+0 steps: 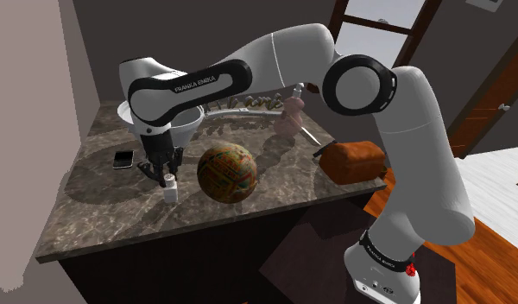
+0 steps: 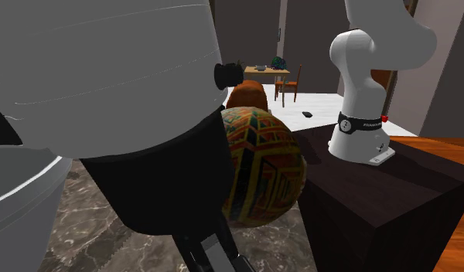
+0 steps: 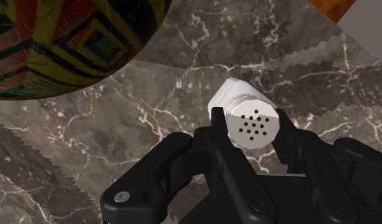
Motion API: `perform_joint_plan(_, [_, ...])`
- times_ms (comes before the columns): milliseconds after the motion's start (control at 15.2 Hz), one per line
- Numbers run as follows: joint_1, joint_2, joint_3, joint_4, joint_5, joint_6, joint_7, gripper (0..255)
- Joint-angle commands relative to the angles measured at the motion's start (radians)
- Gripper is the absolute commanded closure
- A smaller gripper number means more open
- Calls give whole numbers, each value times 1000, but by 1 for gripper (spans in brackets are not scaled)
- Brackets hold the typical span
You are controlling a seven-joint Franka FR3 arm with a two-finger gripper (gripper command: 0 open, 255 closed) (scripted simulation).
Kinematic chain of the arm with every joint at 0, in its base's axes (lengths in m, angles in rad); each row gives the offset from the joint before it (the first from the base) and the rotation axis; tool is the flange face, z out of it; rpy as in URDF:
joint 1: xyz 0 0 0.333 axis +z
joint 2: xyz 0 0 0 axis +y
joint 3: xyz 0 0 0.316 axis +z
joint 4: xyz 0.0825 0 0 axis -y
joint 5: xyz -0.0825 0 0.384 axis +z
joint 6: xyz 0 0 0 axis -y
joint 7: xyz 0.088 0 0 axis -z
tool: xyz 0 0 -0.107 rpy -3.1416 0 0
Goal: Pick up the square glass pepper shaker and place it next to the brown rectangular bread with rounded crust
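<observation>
The pepper shaker (image 1: 170, 189) is a small white square body with a grey perforated cap (image 3: 251, 122). It stands on the dark marble counter (image 1: 102, 216), at the shoulder view's left. My gripper (image 1: 166, 176) comes down on it from above, and its two black fingers (image 3: 218, 125) clasp the cap from both sides. The brown bread loaf (image 1: 356, 161) lies at the counter's right end in the shoulder view, far from the shaker. It also shows behind the ball as a brown hump (image 2: 247, 95).
A large patterned ball (image 1: 227, 173) sits just beside the shaker, between it and the bread. A black phone (image 1: 123, 159) and a white bowl (image 1: 186, 123) lie behind the gripper. A wall (image 1: 33, 129) borders the counter's left side.
</observation>
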Motion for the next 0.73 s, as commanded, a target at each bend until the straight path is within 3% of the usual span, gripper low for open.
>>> perform_joint_plan(0, [0,0,0,0,0,0,0,255])
perform_joint_plan(660, [-1,-43,7,51,10,-94,0,255])
